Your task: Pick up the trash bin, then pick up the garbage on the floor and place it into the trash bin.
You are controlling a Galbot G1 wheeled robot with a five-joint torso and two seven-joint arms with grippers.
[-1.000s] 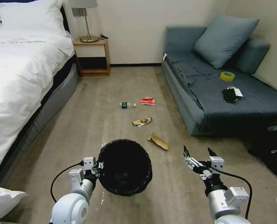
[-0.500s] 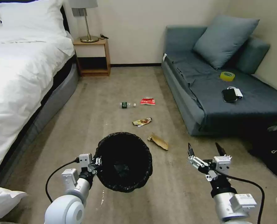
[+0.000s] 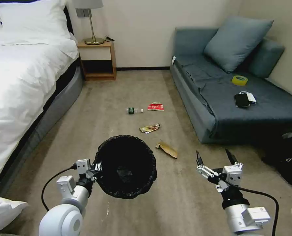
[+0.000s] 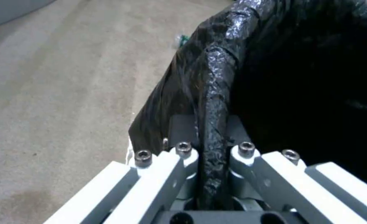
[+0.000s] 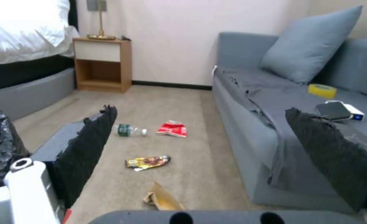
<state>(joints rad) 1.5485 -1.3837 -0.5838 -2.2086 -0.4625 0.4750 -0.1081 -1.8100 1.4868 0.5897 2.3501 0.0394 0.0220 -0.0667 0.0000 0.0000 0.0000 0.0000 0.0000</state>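
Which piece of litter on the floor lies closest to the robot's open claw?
The crumpled brown paper bag, just ahead of the right gripper; the wrapper, red packet and bottle lie farther away.

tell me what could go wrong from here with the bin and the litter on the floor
1. The left pincer grips the bin only by one side of its bag-covered rim; the crinkly bag could slip or the bin could tilt.
2. The right pincer is open and empty, with the paper bag, the wrapper, the red packet and the bottle all on the carpet; flat pieces may be hard to pinch.
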